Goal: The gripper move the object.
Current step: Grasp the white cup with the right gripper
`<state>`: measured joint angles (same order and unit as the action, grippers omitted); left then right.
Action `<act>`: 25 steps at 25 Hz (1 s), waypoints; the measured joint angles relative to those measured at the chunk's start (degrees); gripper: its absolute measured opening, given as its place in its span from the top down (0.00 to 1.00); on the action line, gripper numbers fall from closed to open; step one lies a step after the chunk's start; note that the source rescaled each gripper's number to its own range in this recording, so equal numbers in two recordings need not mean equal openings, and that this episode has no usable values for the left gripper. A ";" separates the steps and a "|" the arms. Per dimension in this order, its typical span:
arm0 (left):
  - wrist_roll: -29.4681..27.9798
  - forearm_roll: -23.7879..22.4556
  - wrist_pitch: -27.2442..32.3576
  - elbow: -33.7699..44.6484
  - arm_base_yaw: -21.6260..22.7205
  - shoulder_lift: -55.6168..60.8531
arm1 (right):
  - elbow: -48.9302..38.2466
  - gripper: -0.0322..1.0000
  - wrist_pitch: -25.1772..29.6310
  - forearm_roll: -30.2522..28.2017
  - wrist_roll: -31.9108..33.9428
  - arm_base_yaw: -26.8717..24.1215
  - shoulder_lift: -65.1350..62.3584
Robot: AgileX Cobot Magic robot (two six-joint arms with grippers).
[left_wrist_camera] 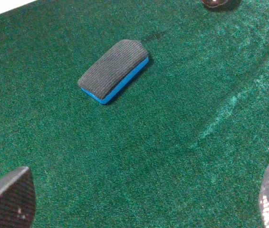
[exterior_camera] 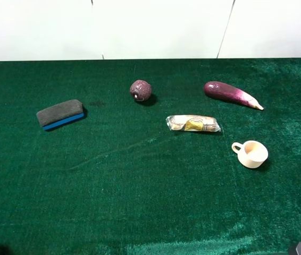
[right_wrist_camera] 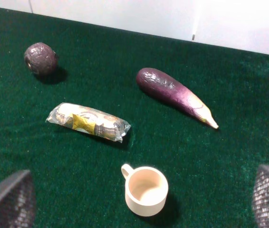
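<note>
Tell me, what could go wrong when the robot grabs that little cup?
1. The cup is round and stands upright on the soft green cloth. The right gripper is open wide, and if it squeezes off-centre it might tip the cup or push it away.
2. The wrapped packet lies near the cup's handle side. A finger coming down there could knock it.

No legible text, brand or number anywhere. The clear-wrapped oblong plastic packet (right_wrist_camera: 89, 122) carries a yellow label patch, too blurred to read.
</note>
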<state>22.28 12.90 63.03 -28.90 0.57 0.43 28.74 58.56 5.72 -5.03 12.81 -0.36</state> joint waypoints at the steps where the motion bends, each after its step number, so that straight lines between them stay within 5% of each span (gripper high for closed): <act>1: 0.00 0.00 0.00 0.00 0.00 0.00 | 0.00 0.00 0.00 0.00 0.00 0.00 0.00; 25: 0.00 0.00 0.00 0.00 0.00 0.00 | 0.00 0.00 0.00 0.16 0.23 0.00 0.00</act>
<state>22.28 12.90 63.03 -28.90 0.57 0.43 28.74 58.56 5.87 -4.80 12.81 -0.36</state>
